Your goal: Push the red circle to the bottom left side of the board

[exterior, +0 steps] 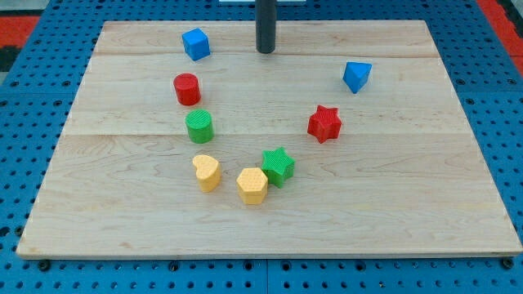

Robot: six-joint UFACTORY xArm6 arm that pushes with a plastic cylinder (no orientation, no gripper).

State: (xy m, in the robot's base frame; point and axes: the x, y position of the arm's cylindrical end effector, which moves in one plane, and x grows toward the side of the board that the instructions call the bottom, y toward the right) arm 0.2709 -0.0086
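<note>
The red circle (187, 88) stands on the wooden board (392, 196) in the upper left part, just above the green circle (199, 126). My tip (265, 51) rests near the view's top centre, up and to the right of the red circle and well apart from it. The blue cube (196, 43) sits to the tip's left.
A blue triangular block (356, 76) lies at the upper right. A red star (324, 123) is right of centre. A green star (278, 166), a yellow hexagon (252, 185) and a yellow heart (207, 172) cluster below centre. A blue pegboard (24, 122) surrounds the board.
</note>
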